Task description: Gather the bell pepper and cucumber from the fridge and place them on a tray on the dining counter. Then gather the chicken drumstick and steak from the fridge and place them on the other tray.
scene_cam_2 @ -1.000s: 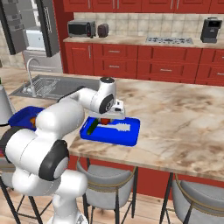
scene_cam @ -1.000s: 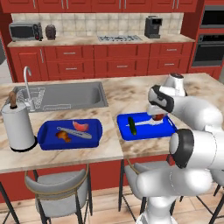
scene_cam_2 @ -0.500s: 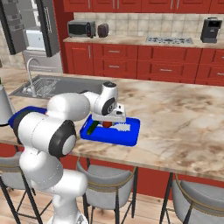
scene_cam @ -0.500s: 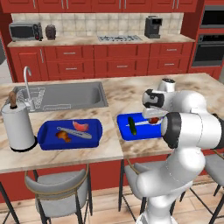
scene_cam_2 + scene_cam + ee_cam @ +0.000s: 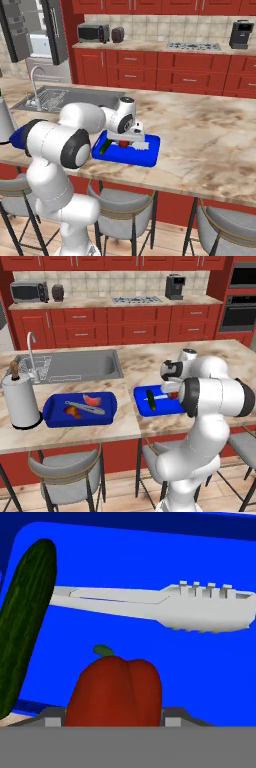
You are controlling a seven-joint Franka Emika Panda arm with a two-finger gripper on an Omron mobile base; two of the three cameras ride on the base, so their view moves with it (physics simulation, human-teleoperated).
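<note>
Pincer (image 5: 123, 143) low over the right-hand blue tray (image 5: 150, 155), centre of the right base frame. In the hand view the bell pepper (image 5: 115, 694) sits between the finger tips at bottom centre, jaws clamped on its flanks at a middling spread.

Change over the last second: the hand has swung in and dropped from above the tray to just over its floor, pepper with it. The clamp has not loosened. Judgement: this is the set-down; release comes next.

Cucumber (image 5: 25, 627) already lies in this tray, along the left edge of the hand view, near the pepper but apart. A pale serving utensil (image 5: 160, 607) lies across the tray, upper half of that frame.

Left base view: second blue tray (image 5: 52, 416) at lower left holds the steak (image 5: 91, 400) and the chicken drumstick (image 5: 72, 411), beside a paper-towel roll (image 5: 21, 402). Both trays rest on the dining counter (image 5: 230, 356).

Judgement: once the pepper is let go, all four foods are placed.
</note>
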